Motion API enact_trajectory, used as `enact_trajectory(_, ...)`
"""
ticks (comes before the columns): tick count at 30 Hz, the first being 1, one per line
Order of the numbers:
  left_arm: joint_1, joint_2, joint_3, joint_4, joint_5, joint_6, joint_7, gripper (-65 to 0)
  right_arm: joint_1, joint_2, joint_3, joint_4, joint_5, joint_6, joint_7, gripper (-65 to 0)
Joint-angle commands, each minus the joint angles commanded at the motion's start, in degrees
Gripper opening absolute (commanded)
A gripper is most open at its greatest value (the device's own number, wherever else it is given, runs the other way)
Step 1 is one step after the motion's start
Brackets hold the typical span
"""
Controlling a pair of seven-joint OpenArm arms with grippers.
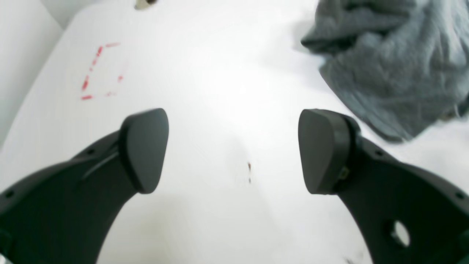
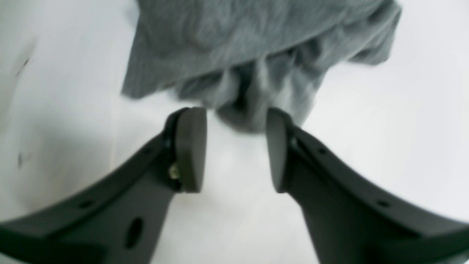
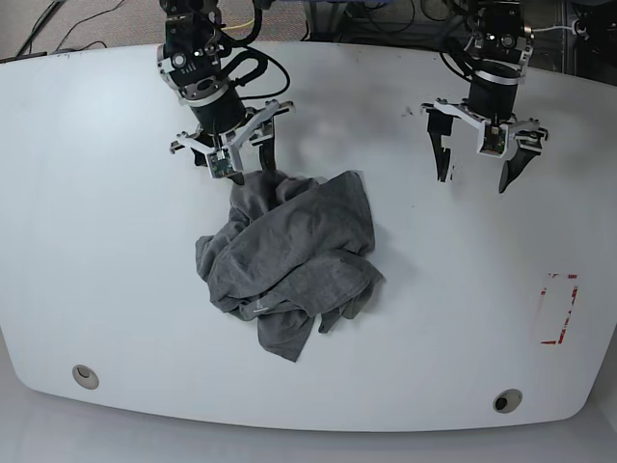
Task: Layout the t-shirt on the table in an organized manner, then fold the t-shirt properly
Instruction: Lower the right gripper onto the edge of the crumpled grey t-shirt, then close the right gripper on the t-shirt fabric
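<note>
So the t-shirt [image 3: 289,265] is sitting in a crumpled grey heap pretty much in the middle of the table [image 3: 96,241], all bunched and wrinkled, nothing laid flat. The right gripper [image 2: 234,146] is parked right at the far edge of the heap, jaws apart with a fold of the cloth poking toward the gap between them; from the wrist view the fabric looks like it's just at the fingertips [image 2: 190,146] but not pinched, though it's blurry enough that I can't swear whether it's touching. In the base view that same gripper [image 3: 246,164] sits just above the top edge of the pile. The left gripper [image 1: 234,150] is spread wide over bare white tabletop with nothing between its pads [image 1: 144,148], and the shirt [image 1: 395,62] is off to one side of it, near but apart. The red tape mark [image 3: 557,309] is over by the table's edge, well away from the shirt, and there are two round holes [image 3: 85,375] along the near edge.
</note>
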Motion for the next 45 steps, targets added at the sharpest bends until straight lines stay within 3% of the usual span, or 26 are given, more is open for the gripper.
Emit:
enact_trajectory(6,-1.0,0.3,1.3,0.0,0.1,0.0,0.0,-12.5,7.3,0.1,3.2,-1.4,0.0,0.26,-4.0,-32.0)
enact_trajectory(17,-1.1,0.1,3.1,0.0,0.3,0.0,0.0,-12.5,19.4,2.1,6.2,-11.7,0.1,0.70,-4.1,-31.7)
enact_trajectory(24,-1.1,0.2,3.1,-0.1,0.4,0.0,0.0,-12.5,27.8,3.5,6.4,-20.8,0.0,4.57,-4.1,-31.7)
enact_trajectory(30,-1.1,0.2,3.1,-0.2,0.4,0.0,0.0,-12.5,32.7,5.4,6.4,-27.8,0.0,5.10,-4.1,-32.0)
enact_trajectory(36,-1.1,0.2,3.1,-0.4,0.4,0.0,0.0,-12.5,37.5,6.1,7.6,-36.0,0.0,7.12,-3.9,-32.0)
enact_trajectory(45,-1.1,0.2,3.1,-0.4,0.5,0.0,0.0,-12.5,46.4,6.4,14.9,-50.5,0.0,12.75,-1.8,-32.0)
